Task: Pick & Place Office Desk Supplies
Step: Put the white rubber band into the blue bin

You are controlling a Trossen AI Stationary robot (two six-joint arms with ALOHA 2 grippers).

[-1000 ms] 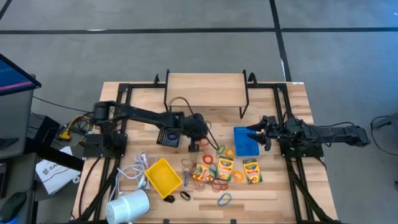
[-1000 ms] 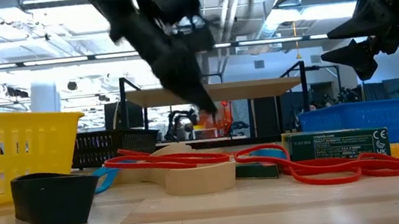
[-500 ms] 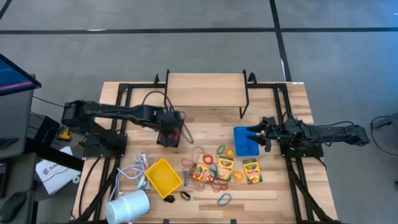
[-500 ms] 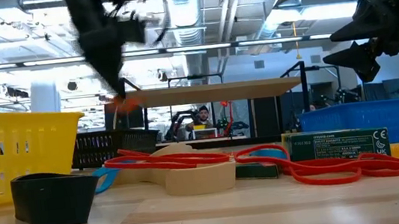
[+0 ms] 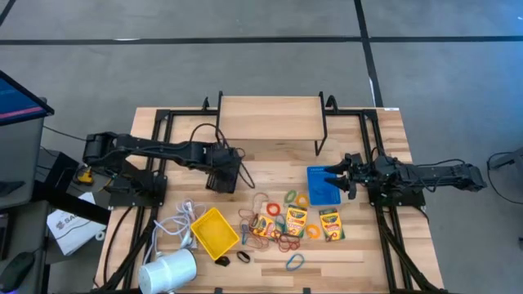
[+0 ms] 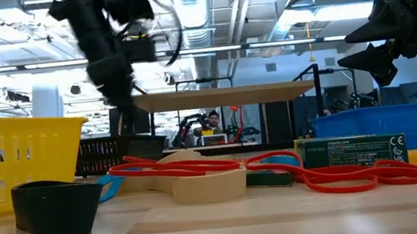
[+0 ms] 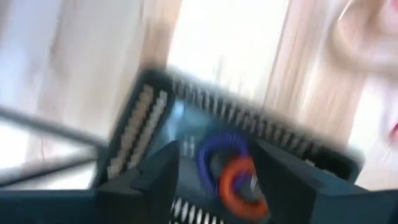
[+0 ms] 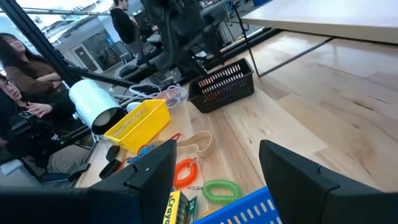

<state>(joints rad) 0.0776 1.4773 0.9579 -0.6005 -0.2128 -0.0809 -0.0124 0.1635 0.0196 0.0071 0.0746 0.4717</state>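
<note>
The left gripper (image 5: 222, 170) is held directly over the black bin (image 5: 221, 181), its fingers (image 7: 149, 180) spread wide apart with nothing between them. In the left wrist view, an orange ring (image 7: 239, 186) and a purple coiled ring (image 7: 219, 152) are seen lying inside the bin below the parted fingers; neither the high nor the low view shows these contents. The right gripper (image 5: 337, 175) is poised above the blue bin (image 5: 322, 186), jaws parted and empty, as confirmed in the low view (image 6: 373, 43).

The remaining supplies are seen in the high view between the two arms: three crayon boxes (image 5: 295, 221), loose rubber-band rings (image 5: 282, 238) and small dark clips (image 5: 243, 256), with the yellow bin (image 5: 214, 229) near the table's front left. In the low view, a large red band (image 6: 317, 175) is seen lying in front of a crayon box.

The surface is a light wooden table (image 5: 359, 147) with a raised wooden shelf (image 5: 270, 110) at the back. A white cylinder (image 5: 169, 271) and white cable (image 5: 184, 219) lie at the front left corner. People are shown beyond the table in the right wrist and low views.
</note>
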